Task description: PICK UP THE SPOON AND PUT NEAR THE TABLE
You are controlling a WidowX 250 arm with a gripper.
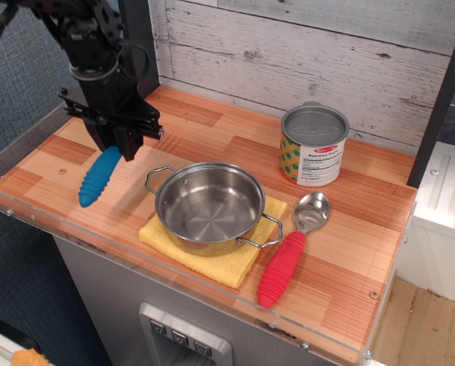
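Observation:
The spoon point(97, 178) has a thick ribbed blue handle that hangs down to the left from my black gripper point(117, 147). Its metal head is hidden between the fingers. The gripper is shut on the spoon's upper end and holds it just above the left part of the table point(212, 126), an orange-brown wood-plank countertop with a clear acrylic rim. I cannot tell whether the handle tip touches the surface.
A steel pot point(209, 207) sits on a yellow cloth point(227, 263) at the front middle. A red-handled utensil with a round bowl point(292, 248) lies to its right. A tin can point(313, 145) stands at the back right. A white plank wall runs behind.

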